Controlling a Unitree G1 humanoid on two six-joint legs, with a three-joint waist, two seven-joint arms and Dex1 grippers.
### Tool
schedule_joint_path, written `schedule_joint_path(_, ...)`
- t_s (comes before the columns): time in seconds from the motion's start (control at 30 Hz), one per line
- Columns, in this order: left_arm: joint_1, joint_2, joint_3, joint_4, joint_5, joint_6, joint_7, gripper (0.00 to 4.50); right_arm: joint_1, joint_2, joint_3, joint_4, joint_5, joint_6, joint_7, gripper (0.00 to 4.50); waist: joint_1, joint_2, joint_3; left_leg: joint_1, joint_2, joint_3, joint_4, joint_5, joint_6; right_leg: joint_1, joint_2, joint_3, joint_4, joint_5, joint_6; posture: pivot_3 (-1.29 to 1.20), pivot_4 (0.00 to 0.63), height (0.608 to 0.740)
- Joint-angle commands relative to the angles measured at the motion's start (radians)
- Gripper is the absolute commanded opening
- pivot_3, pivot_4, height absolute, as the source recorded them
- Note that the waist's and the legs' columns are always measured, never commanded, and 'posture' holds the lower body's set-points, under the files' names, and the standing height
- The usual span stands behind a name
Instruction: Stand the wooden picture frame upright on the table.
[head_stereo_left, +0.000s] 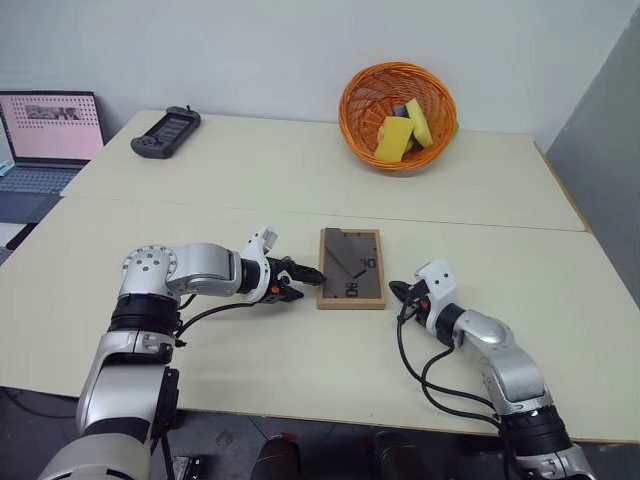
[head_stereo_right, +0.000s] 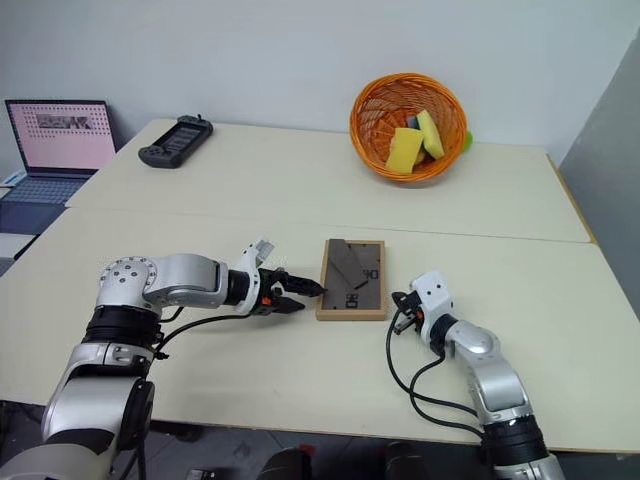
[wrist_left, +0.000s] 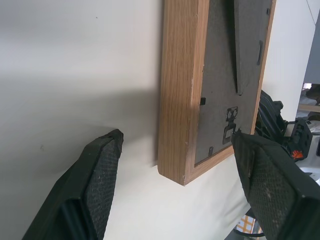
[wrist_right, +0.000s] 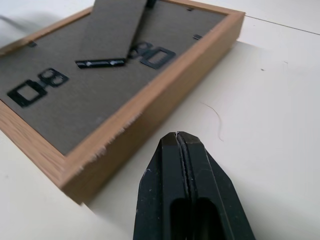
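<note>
The wooden picture frame (head_stereo_left: 351, 268) lies flat on the table (head_stereo_left: 250, 350), with its dark back panel and fold-out stand facing up. My left gripper (head_stereo_left: 310, 284) is open at the frame's left edge, pointing at it. In the left wrist view its two fingers (wrist_left: 95, 185) straddle the frame's near corner (wrist_left: 182, 125) without touching it. My right gripper (head_stereo_left: 398, 292) is shut and empty, just off the frame's right front corner. In the right wrist view its closed tip (wrist_right: 177, 137) sits a little short of the wooden edge (wrist_right: 145, 107).
An orange basket (head_stereo_left: 352, 100) holding yellow sponges stands at the back right of the table. A black handheld device (head_stereo_left: 166, 132) lies at the back left. A laptop (head_stereo_left: 50, 140) sits beyond the table's left side. A seam (head_stereo_left: 200, 205) runs across the tabletop behind the frame.
</note>
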Motion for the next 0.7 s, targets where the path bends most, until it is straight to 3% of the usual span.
schedule_joint_path(0.03, -0.012, -0.033, -0.03, 0.017, 0.025, 0.03, 0.001, 3.69, -0.017, 0.012, 0.009, -0.055, 0.001, 0.0, -0.014, 0.0, 0.003, 0.0, 0.0, 0.0, 0.0, 0.0, 0.0, 0.0, 0.0, 0.0, 0.0, 0.0, 0.0, 0.0, 0.0, 0.0, 0.15, 0.74)
schedule_joint_path(0.4, -0.056, -0.088, 0.011, 0.069, 0.14, 0.057, -0.044, 3.69, -0.015, 0.045, 0.026, -0.066, 0.005, 0.012, -0.041, 0.0, 0.015, 0.0, 0.0, 0.0, 0.0, 0.0, -0.002, 0.0, 0.0, 0.001, 0.0, 0.0, -0.004, 0.0, 0.0, 0.0, 0.15, 0.74)
schedule_joint_path(0.7, -0.076, -0.113, 0.085, 0.101, 0.236, 0.086, -0.085, 3.69, -0.04, 0.164, 0.044, -0.088, 0.032, 0.077, -0.106, 0.0, 0.017, 0.0, 0.0, 0.0, 0.0, 0.0, -0.004, 0.001, -0.002, 0.0, 0.0, 0.0, -0.005, 0.0, 0.0, 0.0, 0.15, 0.74)
